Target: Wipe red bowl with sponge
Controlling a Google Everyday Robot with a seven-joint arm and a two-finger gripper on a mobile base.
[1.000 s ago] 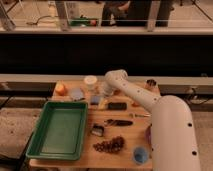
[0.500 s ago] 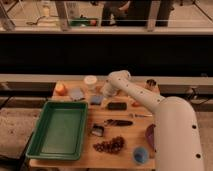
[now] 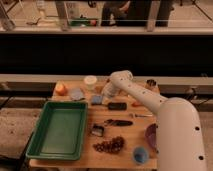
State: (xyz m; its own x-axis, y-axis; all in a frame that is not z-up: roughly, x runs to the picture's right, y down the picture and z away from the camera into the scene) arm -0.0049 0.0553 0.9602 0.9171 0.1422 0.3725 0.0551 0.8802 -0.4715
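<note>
Hovering gripper (image 3: 104, 94): we see it right at the sponge (image 3: 97, 100); its grip we cannot tell.
Red bowl (image 3: 60, 89): we find it further left, beyond the grey-blue piece (image 3: 76, 94).

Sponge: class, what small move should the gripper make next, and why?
Probably finish closing the gripper on the sponge to take hold of it. The gripper hangs right at the sponge, the sponge lies on the table, and the red bowl stands apart near the far left corner.
</note>
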